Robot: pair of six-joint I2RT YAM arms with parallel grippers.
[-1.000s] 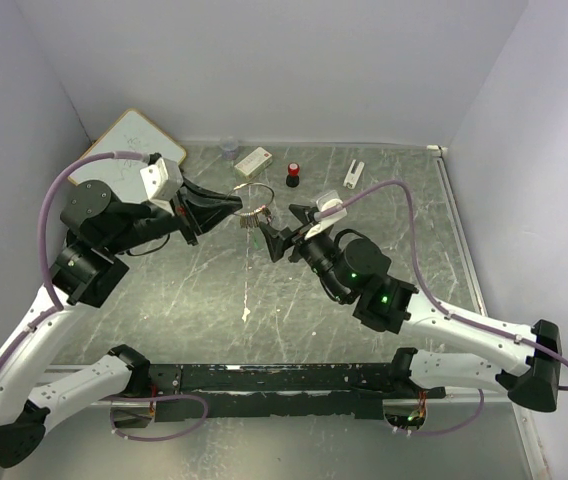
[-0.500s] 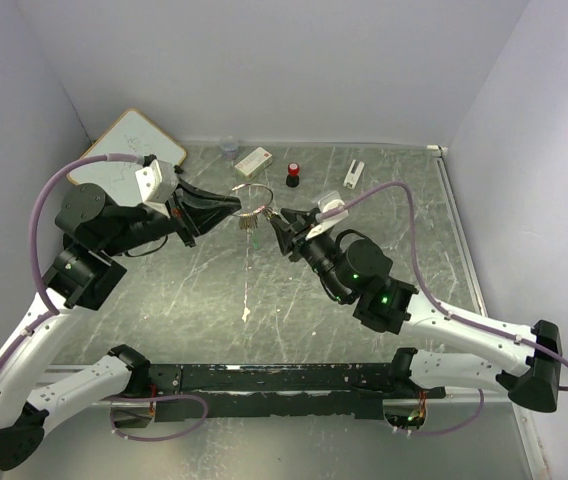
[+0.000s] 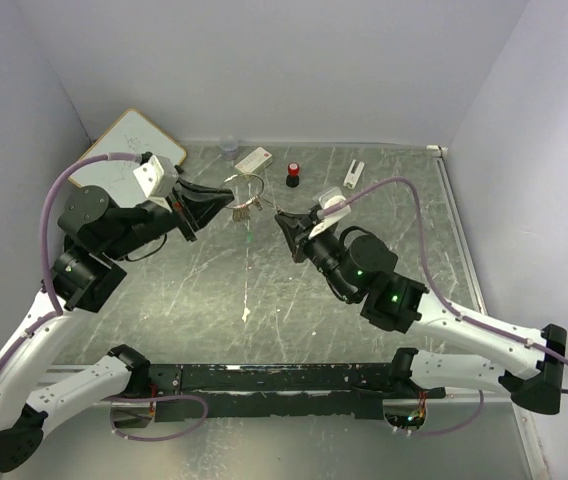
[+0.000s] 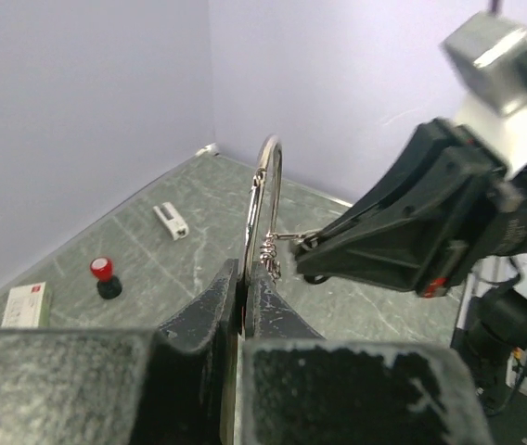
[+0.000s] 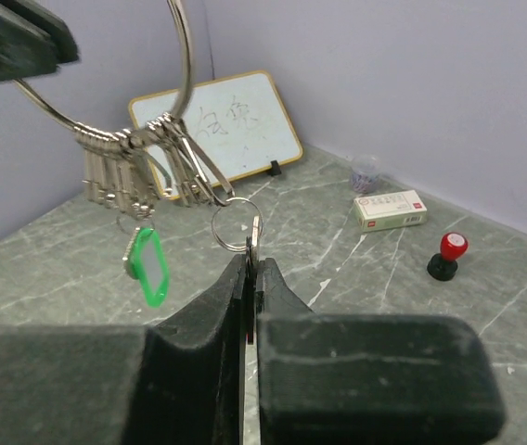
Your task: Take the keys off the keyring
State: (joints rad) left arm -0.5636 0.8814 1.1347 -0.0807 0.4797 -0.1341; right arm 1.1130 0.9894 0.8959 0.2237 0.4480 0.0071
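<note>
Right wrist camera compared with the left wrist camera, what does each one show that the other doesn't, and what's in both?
Only the right wrist view shows the whiteboard, the clear cup, and the keys hanging in a bunch, one with a green head.

Only the left wrist view shows the right gripper whole from outside, and a small white piece lying flat.

Both show the keyring, the red-topped stamp and the white box.

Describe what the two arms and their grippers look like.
Both the left arm and right arm have white link shells and black joint housings, each trailed by a looping purple cable. The left gripper and right gripper are black, tapering wedges. Small green lights glow on the right arm's joints.
</note>
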